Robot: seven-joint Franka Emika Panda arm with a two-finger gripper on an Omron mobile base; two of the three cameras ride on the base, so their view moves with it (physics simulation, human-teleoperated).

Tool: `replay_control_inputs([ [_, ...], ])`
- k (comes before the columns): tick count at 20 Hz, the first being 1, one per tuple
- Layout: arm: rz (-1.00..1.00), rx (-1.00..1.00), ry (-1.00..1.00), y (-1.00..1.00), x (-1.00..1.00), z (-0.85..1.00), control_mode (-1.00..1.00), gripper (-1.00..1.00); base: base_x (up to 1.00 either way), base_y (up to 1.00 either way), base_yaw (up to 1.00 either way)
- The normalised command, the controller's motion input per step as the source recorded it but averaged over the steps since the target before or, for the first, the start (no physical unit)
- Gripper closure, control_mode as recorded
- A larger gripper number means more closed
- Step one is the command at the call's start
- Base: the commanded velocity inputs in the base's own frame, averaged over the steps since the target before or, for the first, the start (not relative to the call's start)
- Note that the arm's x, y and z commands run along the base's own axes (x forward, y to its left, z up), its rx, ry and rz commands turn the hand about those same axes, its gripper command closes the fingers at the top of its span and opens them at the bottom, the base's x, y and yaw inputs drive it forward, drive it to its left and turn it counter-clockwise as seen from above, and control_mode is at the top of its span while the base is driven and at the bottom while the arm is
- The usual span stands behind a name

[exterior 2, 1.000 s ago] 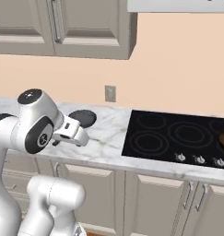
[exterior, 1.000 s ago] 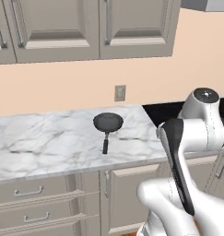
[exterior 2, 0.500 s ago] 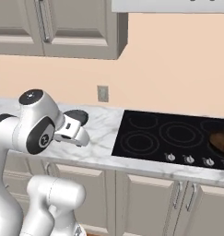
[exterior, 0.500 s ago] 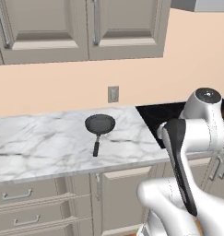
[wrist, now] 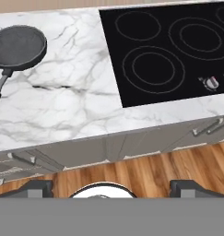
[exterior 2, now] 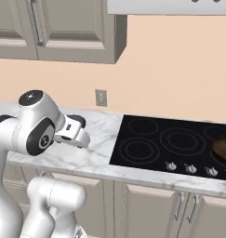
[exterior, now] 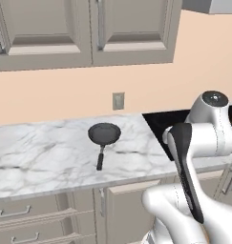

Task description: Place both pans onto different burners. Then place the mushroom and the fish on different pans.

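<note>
Dark grey-black pan (exterior: 104, 133): round skillet with long black handle, resting flat on the white marble counter (exterior: 41, 157), toward the counter's back edge and well left of the cooktop; handle runs from the bowl toward the counter's front edge; bowl holds nothing. In the hand view the same pan (wrist: 17, 47) sits at the upper left corner of the picture, its handle cut off by the left edge. Rusty-brown pan (exterior 2: 223, 148): partly cut off by the right edge of the right base view, sitting on the glass at the right end of the cooktop; whether it is centred on a ring cannot be told. Black glass cooktop (exterior 2: 147, 160): set flush into the counter, glossy, marked with grey ring burners (exterior 2: 138, 150) of several sizes; the two nearest the marble are bare. Silver knobs (exterior 2: 170, 165): a row along the cooktop's front edge. Gripper (wrist: 111, 186): two dark tips at the bottom of the hand view, standing wide apart with nothing between them, held out in front of the counter's front edge above the wooden floor (wrist: 145, 170). Grey wall outlet (exterior: 118, 101): on the peach wall behind the counter's back edge. Grey cabinets (exterior: 122, 31): above; matching drawers and doors below the counter.
</note>
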Motion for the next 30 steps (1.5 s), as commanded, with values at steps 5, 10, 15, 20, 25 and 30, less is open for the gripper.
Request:
replay_control_inputs([
  [5,0.0,0.0,0.0,0.0,0.0,0.0,1.0,-1.0,0.39,-0.16,0.0],
  [10,0.0,0.0,0.0,0.0,0.0,0.0,1.0,-1.0,0.31,-0.13,0.0],
  [15,0.0,0.0,0.0,0.0,0.0,0.0,1.0,-1.0,0.24,-0.06,0.0],
  [20,0.0,0.0,0.0,0.03,0.05,-0.02,-1.0,-1.0,0.19,0.0,0.0],
  [25,0.0,0.0,0.05,0.54,0.09,-0.09,-1.0,-1.0,0.0,0.0,0.0],
  [30,0.0,0.0,0.06,0.71,0.08,-0.08,-1.0,-1.0,0.0,0.0,0.0],
])
